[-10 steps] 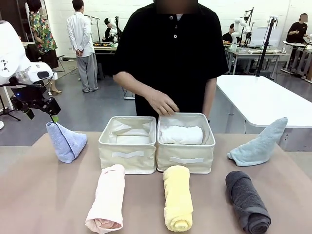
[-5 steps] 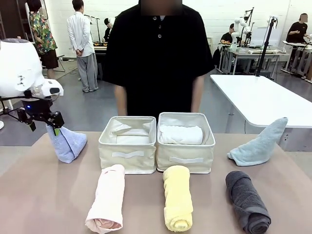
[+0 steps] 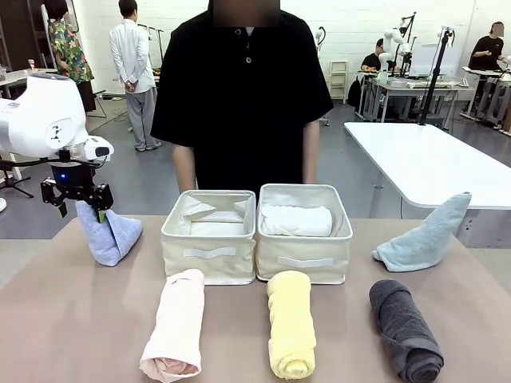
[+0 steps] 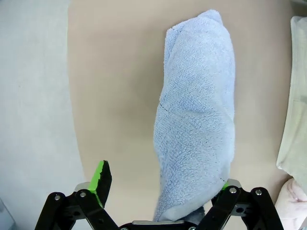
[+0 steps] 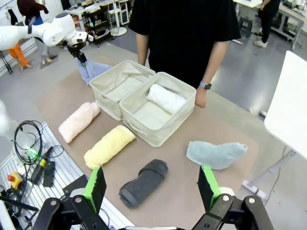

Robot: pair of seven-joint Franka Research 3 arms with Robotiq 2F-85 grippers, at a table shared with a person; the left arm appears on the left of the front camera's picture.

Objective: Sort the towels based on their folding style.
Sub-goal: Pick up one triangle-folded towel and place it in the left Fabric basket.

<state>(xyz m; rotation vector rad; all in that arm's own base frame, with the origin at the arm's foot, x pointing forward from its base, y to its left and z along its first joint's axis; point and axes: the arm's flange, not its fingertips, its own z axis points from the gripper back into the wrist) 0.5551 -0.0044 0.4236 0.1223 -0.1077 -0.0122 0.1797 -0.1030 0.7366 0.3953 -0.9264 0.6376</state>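
Left hand (image 3: 81,212) dropped closer over blue cone (image 3: 112,235), fingers (image 4: 101,175) apart, straddling its tip (not clamped yet). Cone sits on tabletop (image 3: 80,319) left of left basket (image 3: 209,247), long axis square to closing line; left arm nearer by far.

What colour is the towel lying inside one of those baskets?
White. The rolled towel in the right basket shows best in the front view.
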